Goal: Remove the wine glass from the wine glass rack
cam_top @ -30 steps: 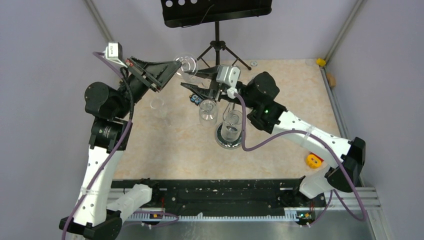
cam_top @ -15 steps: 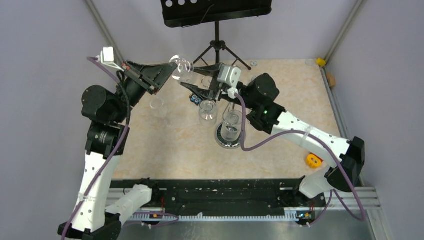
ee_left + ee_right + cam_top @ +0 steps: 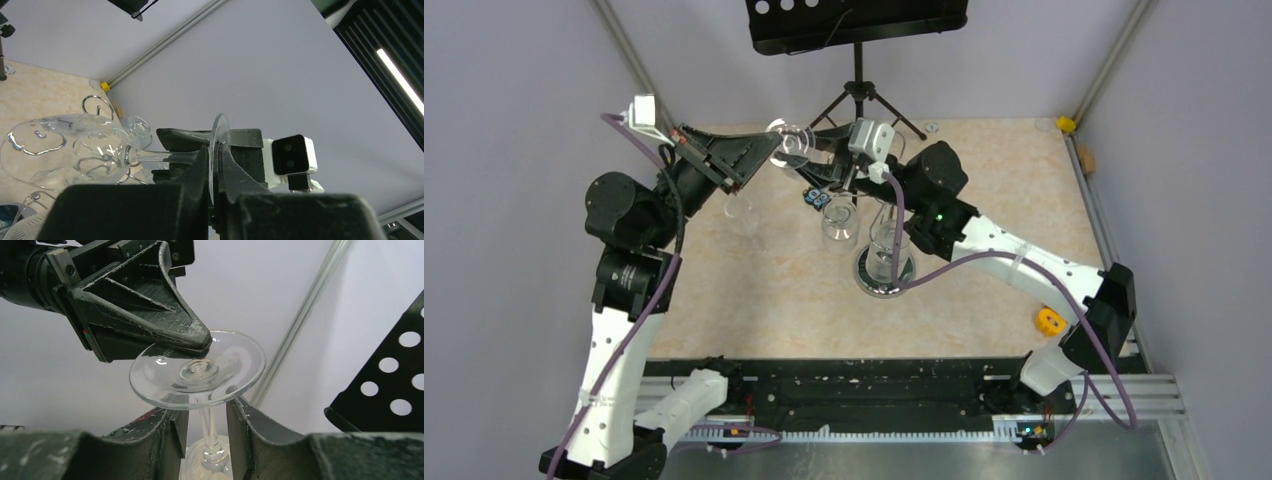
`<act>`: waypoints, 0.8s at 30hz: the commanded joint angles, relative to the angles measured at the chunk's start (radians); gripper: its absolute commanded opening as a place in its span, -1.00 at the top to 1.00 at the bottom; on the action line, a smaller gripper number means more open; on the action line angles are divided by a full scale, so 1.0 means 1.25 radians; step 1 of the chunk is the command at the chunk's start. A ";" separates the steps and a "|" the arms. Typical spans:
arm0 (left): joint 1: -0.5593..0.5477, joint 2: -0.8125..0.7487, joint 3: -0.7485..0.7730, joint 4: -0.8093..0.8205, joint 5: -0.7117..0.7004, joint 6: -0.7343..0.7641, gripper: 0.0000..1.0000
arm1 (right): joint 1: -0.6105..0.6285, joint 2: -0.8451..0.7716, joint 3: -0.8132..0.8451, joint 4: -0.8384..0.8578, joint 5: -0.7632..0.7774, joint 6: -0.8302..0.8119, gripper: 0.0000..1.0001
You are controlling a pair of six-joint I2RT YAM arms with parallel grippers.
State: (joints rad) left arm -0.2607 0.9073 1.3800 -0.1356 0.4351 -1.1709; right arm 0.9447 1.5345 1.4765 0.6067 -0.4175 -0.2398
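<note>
The wine glass (image 3: 200, 371) is aloft, clear of the wine glass rack (image 3: 865, 281), its foot clamped in the left gripper (image 3: 215, 160). The right gripper (image 3: 206, 412) has just moved in, fingers apart on either side of the stem, so a handover looks near.

Nothing legible on any surface here (the small blue thing (image 3: 816, 199) on the table beneath the right claw (image 3: 809, 165) is too blurred to read).
</note>
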 commanded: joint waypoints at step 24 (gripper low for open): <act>-0.001 -0.037 0.046 0.119 0.040 -0.027 1.00 | -0.002 0.014 0.069 0.033 0.037 0.078 0.58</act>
State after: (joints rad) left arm -0.2604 0.8883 1.3933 -0.1150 0.4549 -1.1847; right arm 0.9463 1.5433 1.5063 0.5999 -0.4133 -0.1631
